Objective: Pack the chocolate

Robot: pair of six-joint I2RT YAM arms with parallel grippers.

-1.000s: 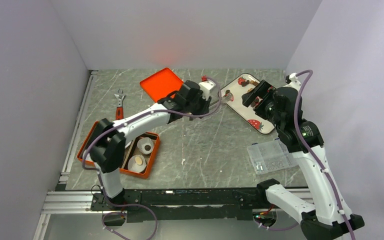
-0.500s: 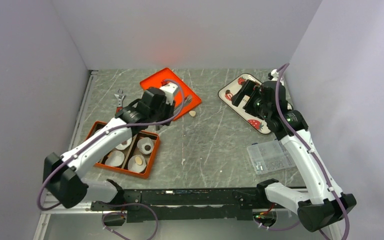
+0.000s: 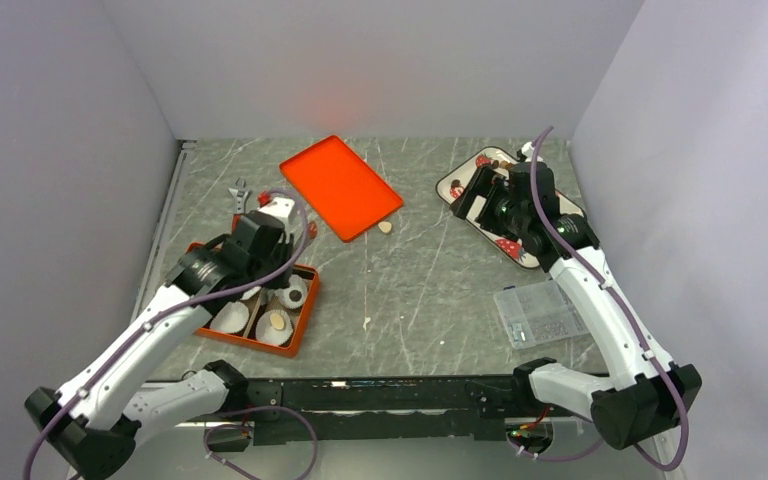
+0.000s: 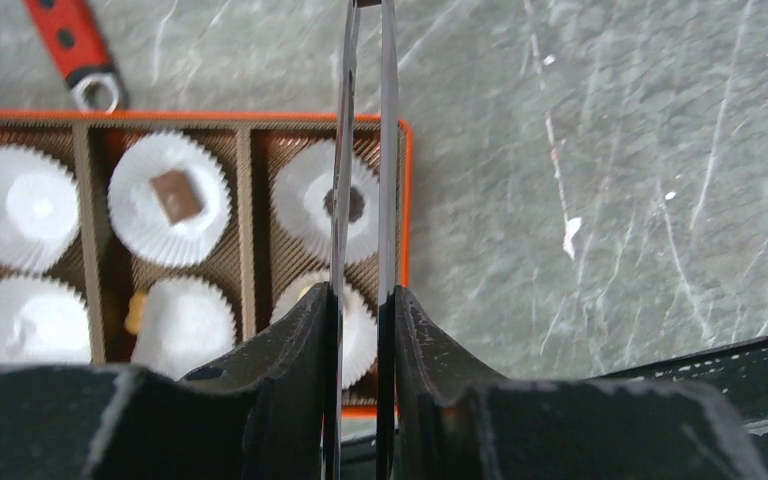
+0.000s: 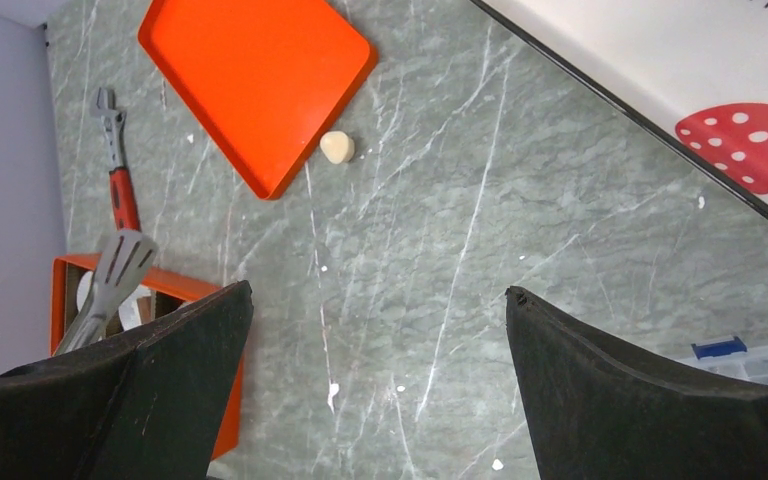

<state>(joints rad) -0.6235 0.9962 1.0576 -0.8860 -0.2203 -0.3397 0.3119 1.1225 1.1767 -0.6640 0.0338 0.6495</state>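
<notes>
Chocolate (image 4: 175,195): three in cups in orange box (image 4: 210,114); one tan piece (image 5: 337,147) loose, just beside orange lid (image 5: 260,70).
Paper cups (image 4: 35,205): six.
Left gripper (image 4: 360,300): clamping one pair of tongs (image 4: 388,150).
Right gripper (image 5: 377,290): spread, empty.

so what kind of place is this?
Probably a lab robot cell: white walls around a marbled tabletop, arms bolted to a rail, staged props like a wrench and an orange box.

We see a grey-green table (image 3: 430,280) with white veins, an orange lid (image 3: 341,186) and a white tray (image 5: 660,60) with red strawberries (image 5: 750,135). The near-left box (image 4: 210,116) is orange, its pleated cups (image 4: 20,208) white, the tongs (image 4: 389,150) silver, the chocolate (image 4: 176,196) brown or tan.
</notes>
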